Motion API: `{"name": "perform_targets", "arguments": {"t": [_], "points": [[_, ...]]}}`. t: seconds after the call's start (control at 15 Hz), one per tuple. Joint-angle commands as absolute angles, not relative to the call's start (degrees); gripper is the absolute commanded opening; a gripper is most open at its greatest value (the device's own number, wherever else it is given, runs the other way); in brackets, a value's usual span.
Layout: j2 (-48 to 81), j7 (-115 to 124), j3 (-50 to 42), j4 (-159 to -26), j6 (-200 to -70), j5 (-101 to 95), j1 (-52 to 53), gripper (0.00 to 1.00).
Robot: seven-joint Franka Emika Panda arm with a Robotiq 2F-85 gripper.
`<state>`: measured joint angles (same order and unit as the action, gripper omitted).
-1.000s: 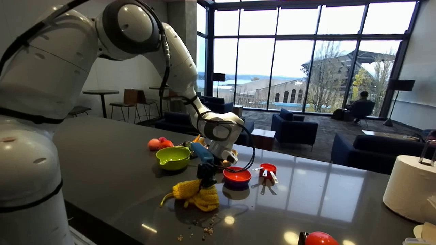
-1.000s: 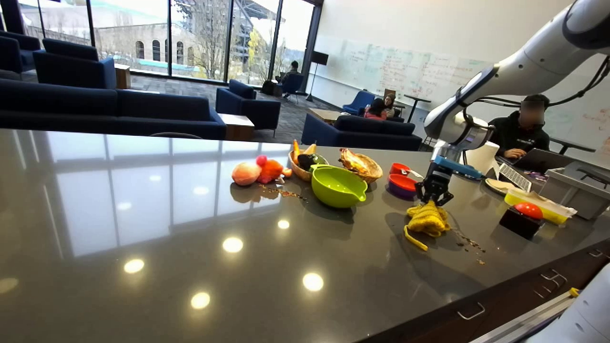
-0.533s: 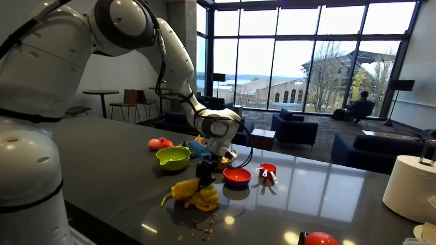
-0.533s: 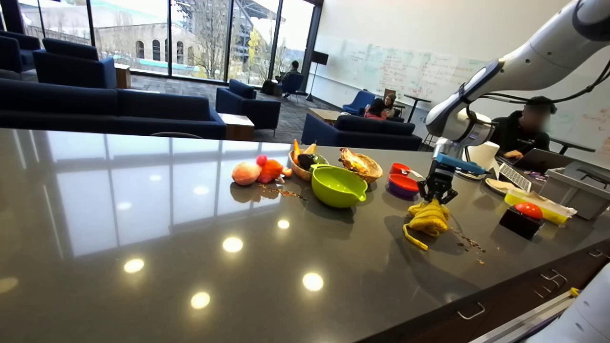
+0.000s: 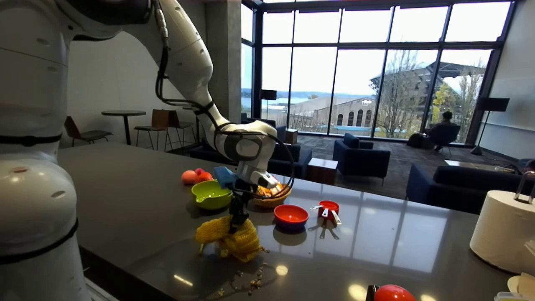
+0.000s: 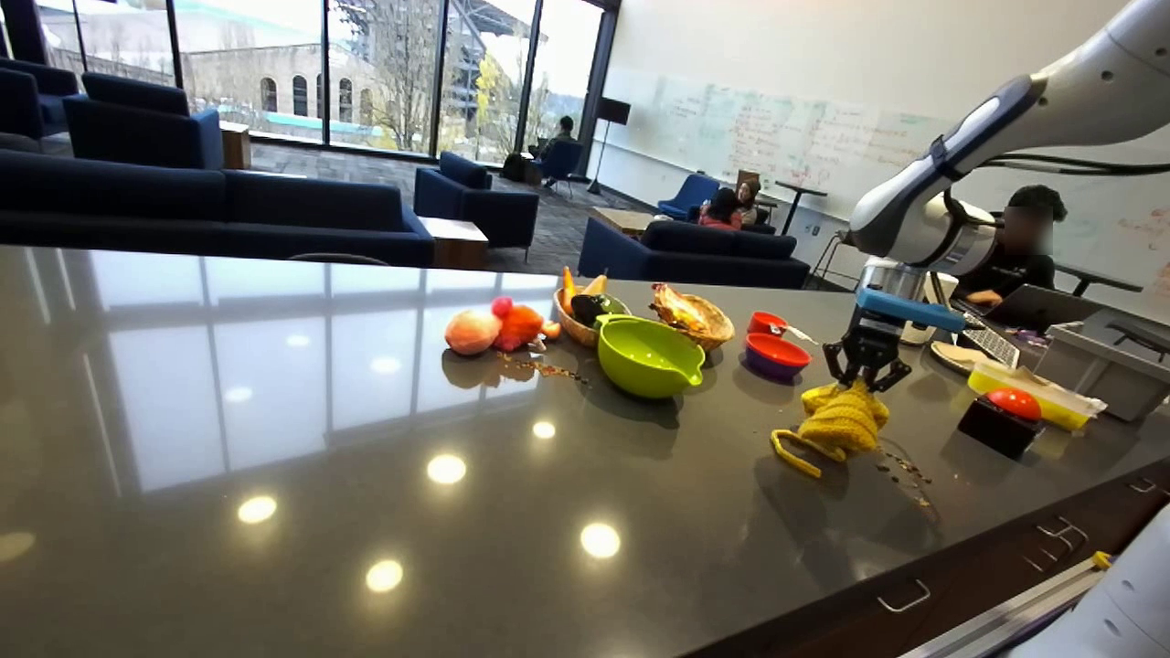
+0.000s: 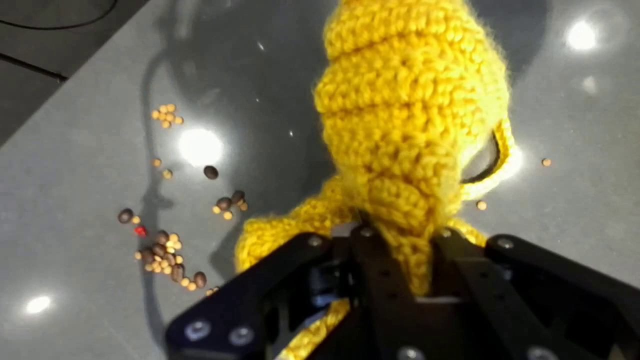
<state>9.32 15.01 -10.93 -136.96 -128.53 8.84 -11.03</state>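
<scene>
Pinching a fold of a yellow crocheted yarn piece (image 7: 410,100) in my black two-fingered gripper (image 7: 402,245); fingers (image 7: 382,287) pressed against it from both sides. Bulk of it bulges out beyond my grip, a smaller lobe to the side. Thin yellow cord (image 6: 793,460) loops away from it, plain in an exterior view. Piece sits low over the glossy grey counter (image 6: 512,567); whether its underside touches, I cannot tell. Scattered near it: small tan and dark brown grains (image 7: 165,255), a red speck (image 7: 140,230) among them. Nearest dish: small round bowl, red inside and purple outside (image 6: 775,366), with red measuring cups with metal handles (image 5: 328,207) near it. Farther off: lime-green bowl with a pouring spout (image 6: 644,370), shallow woven basket (image 6: 725,329) just beside. Opposite side, in an exterior view: black box with a red dome (image 6: 996,429).
</scene>
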Motion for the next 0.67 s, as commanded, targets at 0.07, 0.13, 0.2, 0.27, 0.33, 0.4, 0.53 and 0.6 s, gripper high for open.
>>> {"name": "perform_targets", "arguments": {"t": [0.07,0.13,0.2,0.27,0.33,0.4,0.53,0.6], "points": [[-4.4,27.2,-12.0,-148.8,-131.5,2.7,-9.9,0.04],[-6.5,29.7,-11.7,-150.5,-131.6,1.6,-10.4,0.04],[-8.7,32.0,-11.3,-152.1,-131.5,0.4,-10.8,0.04],[-10.6,34.0,-10.9,-153.6,-131.3,-0.5,-11.4,0.04],[-12.4,36.0,-10.5,-154.9,-131.0,-1.2,-11.9,0.04],[-14.2,37.5,-10.1,-156.3,-130.7,-1.7,-12.4,0.04],[-16.8,39.2,-9.6,-158.7,-130.7,-1.3,-13.4,0.04],[-17.7,39.2,-9.5,-159.9,-131.2,-0.7,-13.8,0.04]]}}
